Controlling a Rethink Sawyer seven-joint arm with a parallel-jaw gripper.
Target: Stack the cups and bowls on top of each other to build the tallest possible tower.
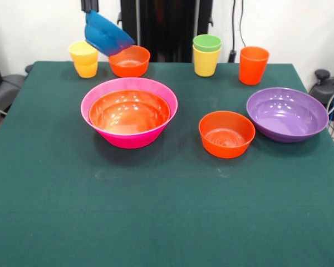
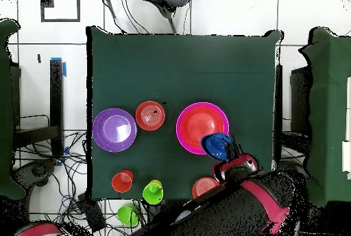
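Blue bowl [image 1: 107, 34]: held tilted in the air in my fingers, its open side turned up and to the right, above and just left of the small orange bowl at the far edge in the front view. From overhead it hangs over the rim of the pink bowl.
My gripper [image 1: 89, 8]: only its tip shows at the top of the front view, my fingers clamped on the blue bowl's rim. Overhead my red and black arm [image 2: 253, 199] covers them.
Pink bowl [image 1: 106, 94]: big and deep, upright left of centre on the counter, with the wide orange bowl [image 1: 129, 113] nested inside it.
Small orange bowl, far [image 1: 129, 61]: upright behind the pink bowl, apart from it.
Small orange bowl, near [image 1: 226, 134]: upright right of centre, just beside the purple bowl.
Purple bowl [image 1: 287, 114]: wide, upright, near the right edge.
Yellow cup, left [image 1: 84, 59]: at the far left; it looks like one cup set in another, but I cannot tell.
Green cup [image 1: 207, 43]: nested in a yellow cup [image 1: 205, 64] at the far edge.
Orange cup [image 1: 253, 65]: upright, alone, right of the green-and-yellow pair.
Counter [image 1: 167, 222]: dark green cloth.
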